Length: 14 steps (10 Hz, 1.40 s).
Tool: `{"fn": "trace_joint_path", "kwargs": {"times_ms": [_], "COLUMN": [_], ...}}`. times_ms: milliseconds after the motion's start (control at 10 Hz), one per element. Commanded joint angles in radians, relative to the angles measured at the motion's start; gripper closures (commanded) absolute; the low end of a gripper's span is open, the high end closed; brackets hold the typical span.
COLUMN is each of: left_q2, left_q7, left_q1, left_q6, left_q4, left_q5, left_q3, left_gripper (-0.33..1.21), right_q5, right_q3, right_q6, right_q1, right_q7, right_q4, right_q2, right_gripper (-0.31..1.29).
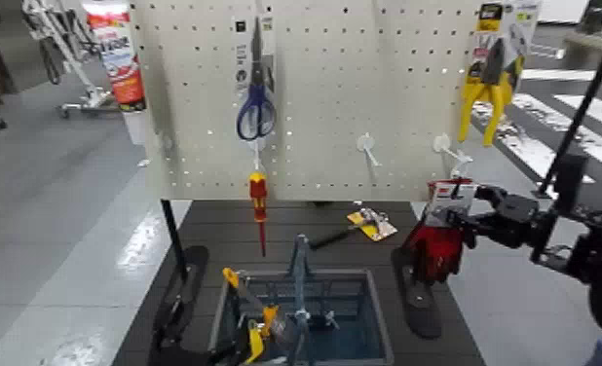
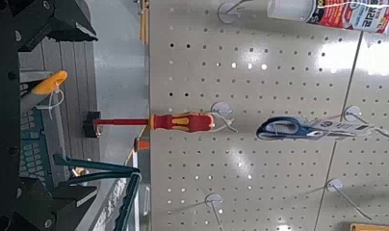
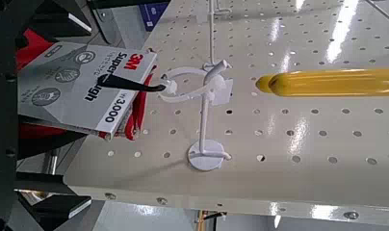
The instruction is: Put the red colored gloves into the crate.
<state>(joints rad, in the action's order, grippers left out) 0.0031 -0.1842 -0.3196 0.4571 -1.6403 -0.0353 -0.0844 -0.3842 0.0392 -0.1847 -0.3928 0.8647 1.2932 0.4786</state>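
Hanging at the lower right edge of the pegboard (image 1: 315,117): one pair of red and black gloves (image 1: 436,255), with printed header card (image 1: 451,195), outside the crate (image 1: 375,316). In the right wrist view, the gloves are cut off by the frame edge and partly covered by dark gripper parts; a black hanger tab on the card is seen at the ring of a white hook (image 3: 204,120).

Right gripper (image 1: 461,216): placed at the gloves, jaws spread wide, not clenched. The gloves and card are located between its jaws; whether either jaw is touched by them cannot be told. The card is partly hidden behind the gripper in the head view.

Left gripper (image 2: 63,115): directed toward the board, jaws apart, nothing grasped.

Crate: blue-grey, upright handle, set on the dark slatted surface (image 1: 207,229) below the board, to the left of the gloves in the head view. Orange- and yellow-handled items (image 1: 266,321) are contained, their outlines hard to separate.

Also displayed on the board: blue-handled scissors (image 1: 256,107), red-and-yellow screwdriver (image 1: 258,200), yellow-handled pliers (image 1: 490,88).
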Motion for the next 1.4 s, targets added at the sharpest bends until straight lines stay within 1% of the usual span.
{"fn": "trace_joint_path", "kwargs": {"times_ms": [100,300,700,1000,1100,1200,1300,1400], "left_q2": [-0.106,-0.107,-0.107,-0.107,-0.107,-0.109,-0.109,-0.107], "left_q7": [-0.003,-0.008,-0.011,-0.012,-0.014,-0.014,-0.014,-0.014], "left_q1": [0.002,0.005,0.008,0.01,0.01,0.01,0.01,0.01], "left_q6": [0.0,0.0,-0.001,-0.001,-0.001,-0.001,-0.001,-0.001], "left_q4": [0.002,0.004,0.007,0.008,0.008,0.008,0.008,0.008], "left_q5": [0.0,0.002,0.002,0.002,0.002,0.002,0.002,0.002], "left_q3": [0.0,0.0,-0.003,-0.003,-0.003,-0.003,-0.005,-0.005], "left_gripper": [0.17,0.17,0.17,0.17,0.17,0.17,0.17,0.17], "right_q5": [-0.001,-0.004,-0.012,-0.015,-0.015,-0.01,-0.01,-0.005], "right_q3": [0.018,0.036,0.057,0.073,0.077,0.079,0.079,0.08], "right_q6": [0.004,0.01,0.019,0.034,0.031,0.022,0.016,0.013], "right_q1": [-0.014,-0.026,-0.041,-0.052,-0.058,-0.061,-0.063,-0.063], "right_q7": [0.005,0.013,0.02,0.028,0.031,0.031,0.03,0.03], "right_q4": [-0.011,-0.022,-0.037,-0.058,-0.063,-0.063,-0.06,-0.057], "right_q2": [0.0,-0.003,-0.006,-0.011,-0.011,-0.011,-0.011,-0.009], "right_gripper": [0.08,0.08,0.09,0.13,0.36,1.01,1.12,1.15]}}
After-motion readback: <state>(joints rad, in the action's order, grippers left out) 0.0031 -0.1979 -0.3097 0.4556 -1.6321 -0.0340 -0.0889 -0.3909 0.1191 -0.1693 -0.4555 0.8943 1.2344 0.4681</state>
